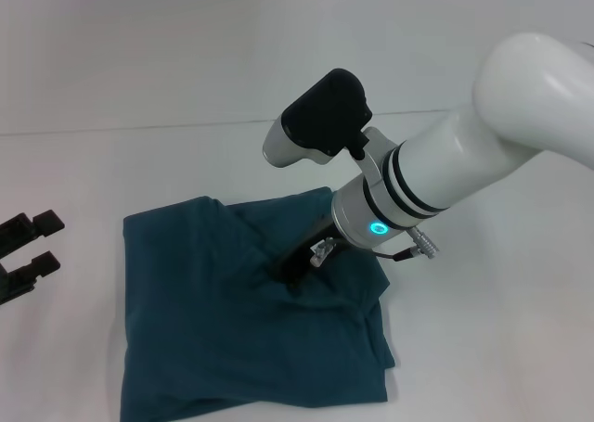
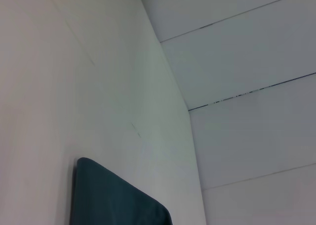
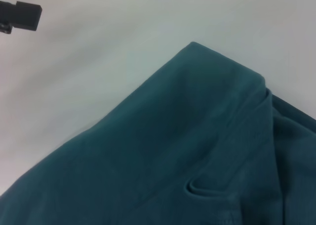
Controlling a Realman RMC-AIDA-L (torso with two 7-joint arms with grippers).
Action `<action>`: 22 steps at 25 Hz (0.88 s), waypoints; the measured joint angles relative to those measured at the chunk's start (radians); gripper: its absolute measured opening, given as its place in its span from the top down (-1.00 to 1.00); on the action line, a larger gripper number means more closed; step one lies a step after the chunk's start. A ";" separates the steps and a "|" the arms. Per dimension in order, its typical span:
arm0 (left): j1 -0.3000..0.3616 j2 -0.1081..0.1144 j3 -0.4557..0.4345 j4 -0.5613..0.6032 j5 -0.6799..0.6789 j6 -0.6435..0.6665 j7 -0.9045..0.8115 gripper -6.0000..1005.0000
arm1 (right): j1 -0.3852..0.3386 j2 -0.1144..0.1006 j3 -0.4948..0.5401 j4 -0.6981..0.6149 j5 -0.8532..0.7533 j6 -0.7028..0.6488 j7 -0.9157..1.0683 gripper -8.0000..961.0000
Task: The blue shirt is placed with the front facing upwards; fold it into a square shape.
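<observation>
Backdrop, as I see it: plain white tabletop (image 1: 483, 348), evenly lit; white wall (image 1: 186, 51) behind; pale panelled surface with thin dark seams (image 2: 247, 94).

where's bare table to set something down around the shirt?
Free: the white table behind the blue shirt, and the stretch to its right. Tighter on the left, between the shirt's edge and the open left gripper. The right gripper presses into the shirt's middle.

Bench (image 1: 483, 348): plain white, matte surface.
On bench: 1 blue shirt (image 1: 213, 329), folded into a rough square, plain teal side up, layered edges at right.
</observation>
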 joint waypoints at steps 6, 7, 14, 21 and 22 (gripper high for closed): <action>0.002 0.000 -0.001 0.000 0.000 0.000 0.000 -0.63 | -0.005 0.000 0.030 -0.008 0.000 -0.009 0.002 0.93; 0.003 0.000 -0.001 0.000 0.000 0.000 0.001 -0.63 | -0.007 -0.001 0.039 -0.009 0.000 -0.012 0.002 0.93; 0.004 0.000 -0.001 0.000 0.000 0.000 0.007 -0.63 | -0.040 -0.007 0.147 -0.065 -0.018 -0.078 0.004 0.95; 0.005 -0.001 -0.001 -0.001 0.000 0.001 0.008 -0.63 | -0.102 -0.007 0.294 -0.193 -0.139 -0.150 0.042 0.95; 0.004 -0.001 0.000 -0.001 0.000 0.001 0.008 -0.63 | -0.102 -0.007 0.294 -0.193 -0.139 -0.150 0.042 0.95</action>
